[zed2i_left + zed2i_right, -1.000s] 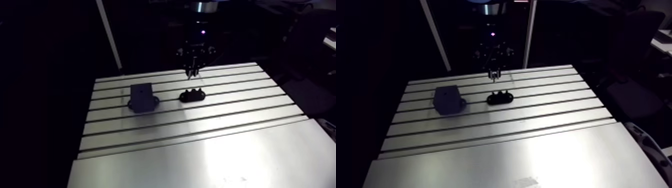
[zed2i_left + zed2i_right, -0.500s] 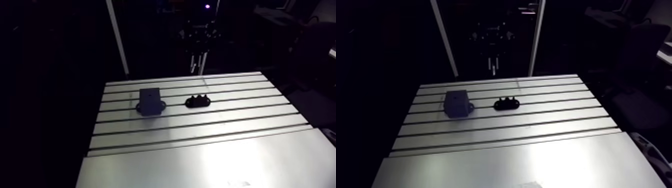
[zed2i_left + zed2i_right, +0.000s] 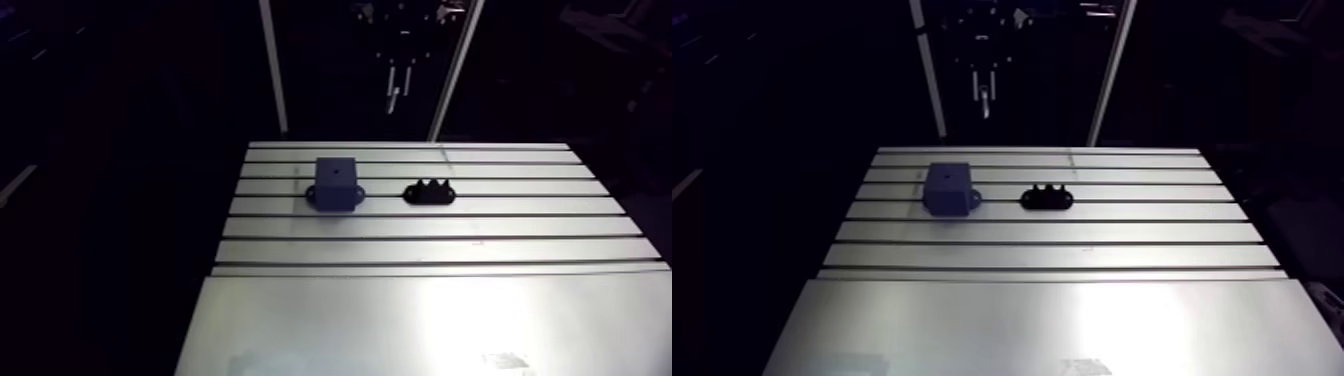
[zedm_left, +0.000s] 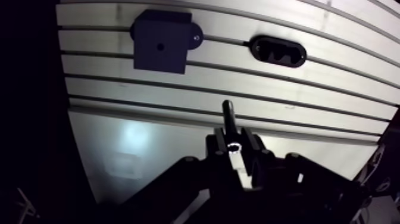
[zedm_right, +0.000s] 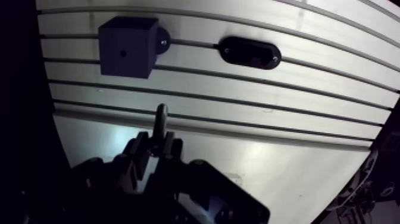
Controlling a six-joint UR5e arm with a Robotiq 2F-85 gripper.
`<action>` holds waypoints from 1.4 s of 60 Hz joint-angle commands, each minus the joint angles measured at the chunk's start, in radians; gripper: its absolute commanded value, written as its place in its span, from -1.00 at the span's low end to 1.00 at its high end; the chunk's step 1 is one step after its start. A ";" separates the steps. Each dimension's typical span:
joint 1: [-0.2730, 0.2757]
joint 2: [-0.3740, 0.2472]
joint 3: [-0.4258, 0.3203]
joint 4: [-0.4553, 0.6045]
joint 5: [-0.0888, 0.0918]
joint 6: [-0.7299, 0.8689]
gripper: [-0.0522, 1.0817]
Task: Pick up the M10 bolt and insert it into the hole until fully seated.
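Observation:
In the wrist view my gripper (image 4: pixel 233 140) is shut on a dark M10 bolt (image 4: pixel 228 116), whose shank sticks out past the fingertips. It hangs high over the slotted table (image 4: pixel 178 137). Ahead of the gripper and off to one side stands a dark blue block (image 4: pixel 161 42) with a small hole (image 4: pixel 159 45) in its top face. In the arm view the gripper (image 3: pixel 400 85) hangs in the air high over the table, well above the block (image 3: pixel 335 183).
A black oval holder (image 4: pixel 278 51) with raised prongs lies on the table beside the block, seen as holder (image 3: pixel 429 192) in the arm view. Two white upright posts (image 3: pixel 272 65) stand behind the table's far edge.
Earlier the gripper hung just over the black holder; it has since risen well above the table with the bolt. The arm view has also shifted with the arm.

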 commanded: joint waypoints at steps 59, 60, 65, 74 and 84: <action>0.145 0.179 -0.173 0.106 -0.008 0.022 0.99; 0.145 0.179 -0.173 0.106 -0.008 0.022 0.99; 0.145 0.191 -0.174 0.098 -0.012 0.023 0.99; 0.145 0.211 -0.174 0.086 -0.012 0.022 0.99; 0.145 0.227 -0.177 0.080 -0.013 0.022 0.99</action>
